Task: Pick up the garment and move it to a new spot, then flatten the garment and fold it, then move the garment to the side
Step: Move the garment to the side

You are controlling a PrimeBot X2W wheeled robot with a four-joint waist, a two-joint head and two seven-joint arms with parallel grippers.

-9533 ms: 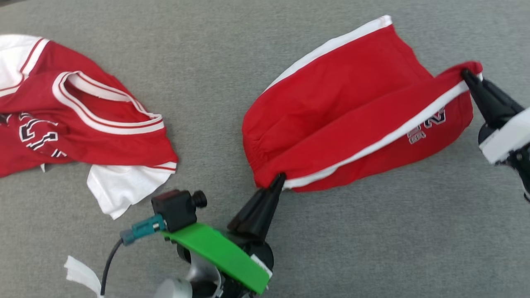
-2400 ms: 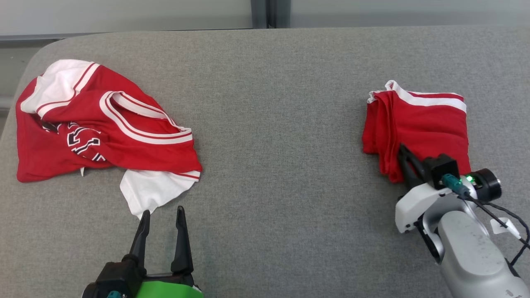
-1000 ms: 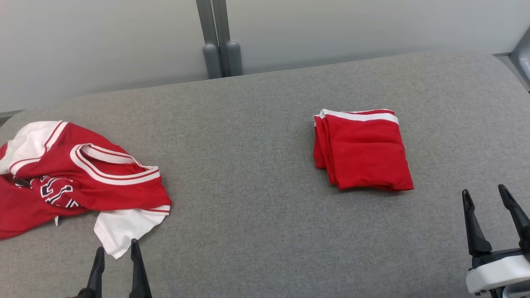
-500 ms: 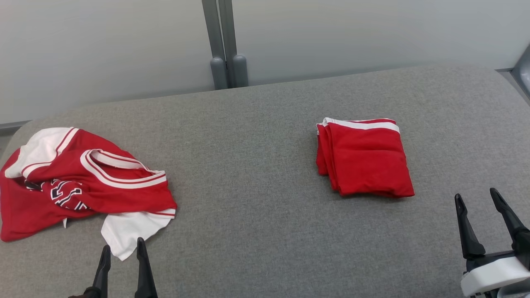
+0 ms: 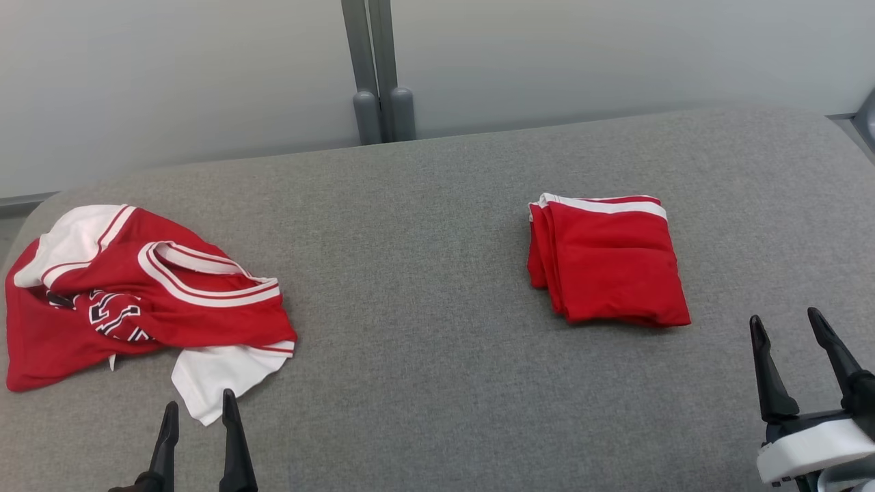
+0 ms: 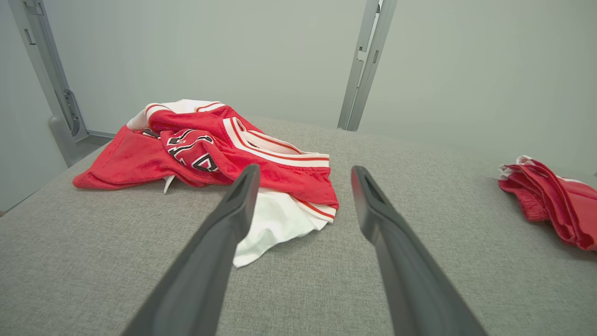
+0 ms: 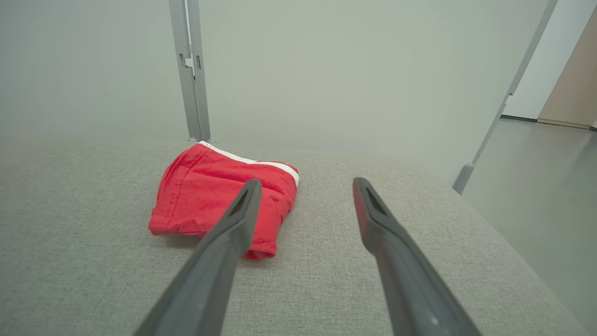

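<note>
**A:** Left arm pose?
**B:** Left gripper sits low at the near left edge of the grey padded table. Its fingers point away from the robot. The jaws are parted by a moderate gap with nothing between them.
**A:** What's ahead of it?
**B:** A crumpled jersey, red with white trim and a white sleeve. The sleeve's near corner lies on the table, well below the fingertips. In the left wrist view the left finger overlaps the sleeve. They don't make contact.
**A:** Task item?
**B:** The folded red garment lies flat on the table, right of centre. It's a compact rectangle with a white stripe along the far edge and stacked fold edges on its left side. It's well apart from the jersey and from the left gripper.
**A:** Right arm?
**B:** Right gripper is at the near right corner, with the white wrist housing below it. The fingers point away and lean slightly left. The jaws are spread and hold nothing.
**A:** Garment relative to it?
**B:** Ahead and to its left, near but apart. In the right wrist view the left finger overlaps the garment's near right corner, and the gap between the fingers shows bare table. A grey post stands behind the far edge.
</note>
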